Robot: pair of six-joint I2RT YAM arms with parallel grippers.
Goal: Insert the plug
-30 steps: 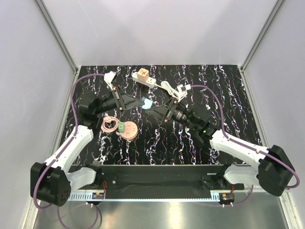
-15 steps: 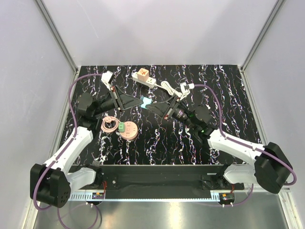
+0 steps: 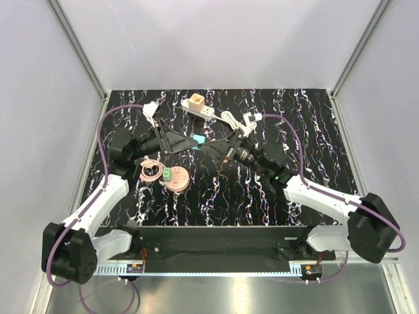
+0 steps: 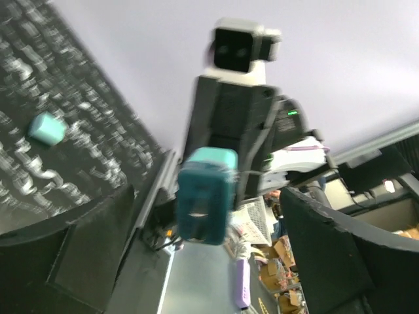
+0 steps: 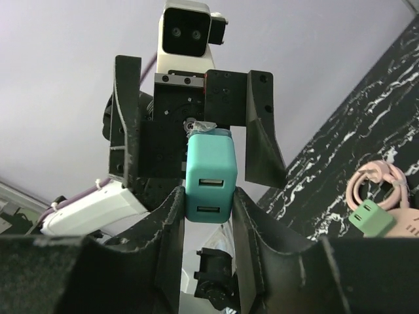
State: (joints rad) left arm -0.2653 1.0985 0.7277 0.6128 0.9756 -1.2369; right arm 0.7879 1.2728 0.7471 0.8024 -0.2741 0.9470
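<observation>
- The black marbled desk point(image 3: 314, 124) is carrying its things in the same places as a second ago.
- The right arm point(image 3: 314, 196) is reaching about as far left as a second ago, its tip still meeting the tip of the left arm point(image 3: 98, 203) above mid-desk.
- The left fingers point(image 5: 262, 131), set narrow on the plug until half a second ago, are now standing wide apart and gripping nothing.
- The right fingers point(image 5: 171, 222), part open before, are now clamping the plug by its sides.
- The white strip point(image 3: 200, 108) is lying near the far edge, unmoved.
- The teal plug point(image 5: 209, 173) is hanging in the air between the two arms, its two USB ports facing the right wrist camera.
- The orange block point(image 3: 198, 100) on the strip is bearing a mark too small to read.
</observation>
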